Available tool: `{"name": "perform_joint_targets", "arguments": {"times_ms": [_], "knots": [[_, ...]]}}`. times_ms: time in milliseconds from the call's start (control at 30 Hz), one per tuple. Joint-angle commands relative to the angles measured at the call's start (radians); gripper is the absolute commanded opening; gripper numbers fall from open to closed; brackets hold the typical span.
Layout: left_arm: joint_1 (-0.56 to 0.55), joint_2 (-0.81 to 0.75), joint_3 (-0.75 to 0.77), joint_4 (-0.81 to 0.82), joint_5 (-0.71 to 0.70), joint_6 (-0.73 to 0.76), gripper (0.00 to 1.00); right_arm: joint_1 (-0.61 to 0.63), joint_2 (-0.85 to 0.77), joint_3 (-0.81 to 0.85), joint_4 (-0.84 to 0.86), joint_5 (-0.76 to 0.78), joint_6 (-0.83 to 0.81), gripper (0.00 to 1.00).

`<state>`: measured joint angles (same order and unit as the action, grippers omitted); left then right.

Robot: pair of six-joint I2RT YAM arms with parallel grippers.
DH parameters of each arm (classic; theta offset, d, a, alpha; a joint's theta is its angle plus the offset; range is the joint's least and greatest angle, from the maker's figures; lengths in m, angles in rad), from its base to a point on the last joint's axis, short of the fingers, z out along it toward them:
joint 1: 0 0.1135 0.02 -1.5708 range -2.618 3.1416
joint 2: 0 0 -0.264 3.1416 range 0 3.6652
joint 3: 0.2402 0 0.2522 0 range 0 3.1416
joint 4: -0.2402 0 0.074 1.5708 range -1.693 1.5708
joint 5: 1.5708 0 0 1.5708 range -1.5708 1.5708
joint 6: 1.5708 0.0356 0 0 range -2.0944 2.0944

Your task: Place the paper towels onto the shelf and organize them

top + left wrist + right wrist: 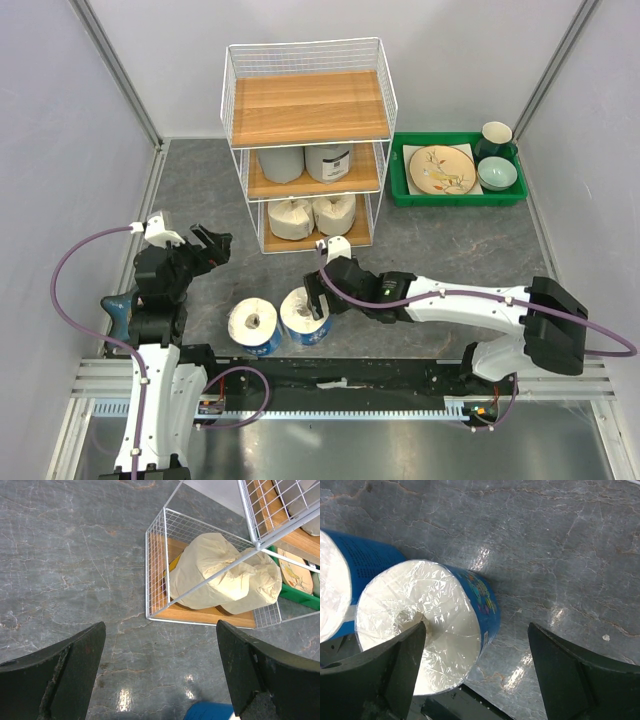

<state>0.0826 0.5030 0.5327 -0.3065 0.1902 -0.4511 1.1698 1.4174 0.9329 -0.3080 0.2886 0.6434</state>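
Blue-wrapped roll [427,625] stands core-up on the table [570,555] beside its twin [340,580], before the shelf [310,105]. My right gripper [475,680] hangs over it, fingers [570,680] spread wide and empty, the roll off-centre toward one of them. My left gripper [160,675], also agape and empty, is farther away

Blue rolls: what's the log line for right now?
blue rolls: both on table | shelf: top tier bare | right tool: open, over one of them | left tool: open, empty
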Motion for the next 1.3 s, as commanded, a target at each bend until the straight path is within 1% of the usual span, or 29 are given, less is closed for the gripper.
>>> {"name": "perform_joint_targets", "arguments": {"times_ms": [0,100,200,300,333,500,533,600,633,733,833,867,933,967,1100,1200,1267], "knots": [[-0.003,-0.006,-0.004,0.021,0.005,0.035,0.99,0.007,0.038,0.041,0.035,0.001,0.007,0.9],[-0.004,-0.006,-0.002,0.021,0.005,0.034,0.99,0.011,0.064,0.047,0.037,-0.002,0.001,0.86],[-0.004,-0.009,-0.004,0.02,0.005,0.034,0.99,0.017,0.08,0.058,0.037,-0.003,-0.011,0.78],[-0.003,-0.009,-0.004,0.02,0.002,0.034,0.99,0.019,0.08,0.073,0.032,-0.005,-0.028,0.64],[-0.003,-0.009,-0.005,0.02,0.002,0.034,0.99,0.019,0.077,0.078,0.027,-0.006,-0.031,0.54],[-0.003,-0.009,-0.005,0.017,-0.001,0.034,0.99,0.021,0.017,0.116,0.01,0.003,-0.073,0.35],[-0.003,-0.009,-0.004,0.018,-0.005,0.035,0.99,0.019,0.005,0.124,0.006,0.0,-0.097,0.29],[-0.004,-0.011,-0.004,0.015,-0.006,0.034,0.99,0.019,-0.033,0.153,-0.006,-0.002,-0.12,0.24],[-0.004,-0.009,-0.004,0.018,-0.008,0.032,0.99,0.021,-0.047,0.165,-0.019,-0.003,-0.132,0.2],[-0.004,-0.009,-0.005,0.017,-0.006,0.032,0.99,0.019,-0.089,0.239,-0.063,-0.009,-0.178,0.15],[-0.006,-0.009,-0.004,0.018,-0.006,0.032,0.99,0.019,-0.113,0.358,-0.124,0.02,-0.24,0.15],[-0.004,-0.009,-0.004,0.018,-0.006,0.034,0.99,0.019,-0.117,0.43,-0.14,0.035,-0.272,0.16],[-0.004,-0.009,-0.005,0.017,-0.006,0.032,0.99,0.019,-0.115,0.512,-0.187,0.107,-0.304,0.18],[-0.004,-0.008,-0.004,0.018,-0.006,0.032,0.99,0.021,-0.115,0.582,-0.194,0.133,-0.316,0.18],[-0.006,-0.011,-0.005,0.017,-0.008,0.032,0.99,0.004,-0.104,0.717,-0.197,0.211,-0.407,0.18],[-0.004,-0.008,-0.005,0.017,-0.006,0.031,0.99,-0.048,-0.078,0.823,-0.198,0.224,-0.43,0.17],[-0.006,-0.009,-0.005,0.017,-0.008,0.031,0.99,-0.11,-0.052,0.921,-0.206,0.202,-0.424,0.16]]}}
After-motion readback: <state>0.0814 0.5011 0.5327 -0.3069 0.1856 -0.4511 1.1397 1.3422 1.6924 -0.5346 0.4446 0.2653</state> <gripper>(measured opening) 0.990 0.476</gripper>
